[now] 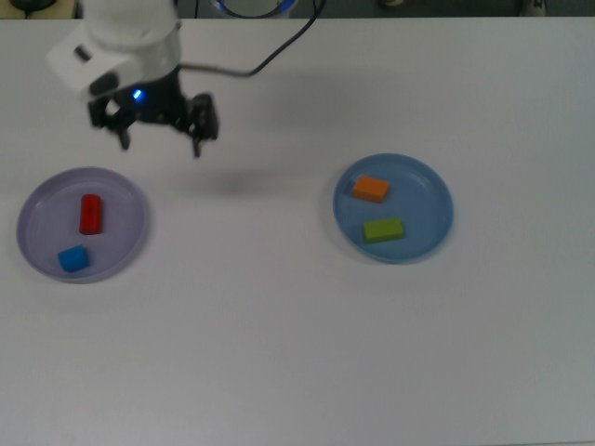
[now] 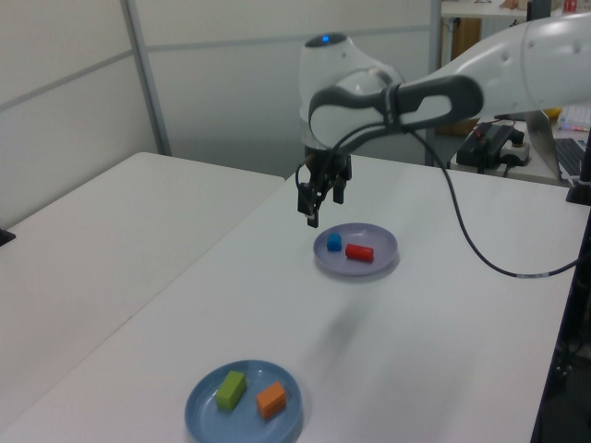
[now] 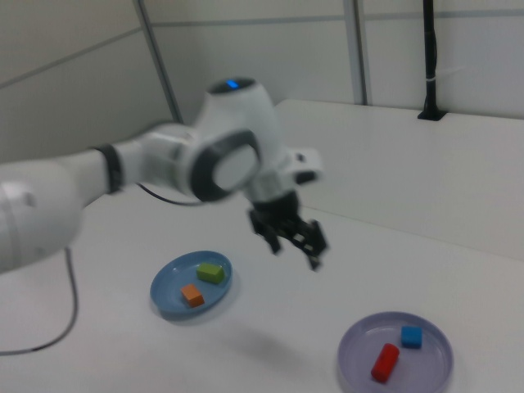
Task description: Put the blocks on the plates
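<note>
The pale lavender plate [image 1: 119, 234] lies at the top view's left and holds the red block [image 1: 90, 214] and the blue block [image 1: 72, 258]. The blue plate [image 1: 426, 201] at the top view's right carries the orange block [image 1: 371, 189] and the lime-green block [image 1: 383, 229]. My gripper [image 1: 160, 142] hangs open and empty in the air, above bare table beyond the lavender plate. In the left view the gripper [image 2: 320, 209] is well above the lavender plate [image 2: 383, 259]. The right view shows the gripper [image 3: 296, 252] between the blue plate [image 3: 164, 300] and the lavender plate [image 3: 431, 361].
A black cable [image 1: 270, 58] runs from the arm toward the top view's upper edge. White table surface lies between the two plates. A second white table [image 2: 102, 231] stands at the left view's left, with wall panels behind it.
</note>
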### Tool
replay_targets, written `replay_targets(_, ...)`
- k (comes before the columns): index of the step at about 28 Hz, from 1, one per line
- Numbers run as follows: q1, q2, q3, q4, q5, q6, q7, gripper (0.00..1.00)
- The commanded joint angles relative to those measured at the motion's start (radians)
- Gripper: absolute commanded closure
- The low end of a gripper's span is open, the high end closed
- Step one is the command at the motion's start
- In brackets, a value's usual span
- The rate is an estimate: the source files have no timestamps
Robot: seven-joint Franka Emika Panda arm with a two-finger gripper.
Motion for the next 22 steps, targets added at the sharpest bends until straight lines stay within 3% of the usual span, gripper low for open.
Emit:
replay_targets(1, 0.061, -0.116, 0.006, -0.037, 0.022, -0.112, 0.086, 0.00)
replay_targets(8, 0.138, -0.196, -0.001, -0.040, 0.024, -0.195, 0.095, 0.00)
replay_targets(22, 0.144, -0.201, -0.004, -0.040, 0.034, -0.197, 0.090, 0.00)
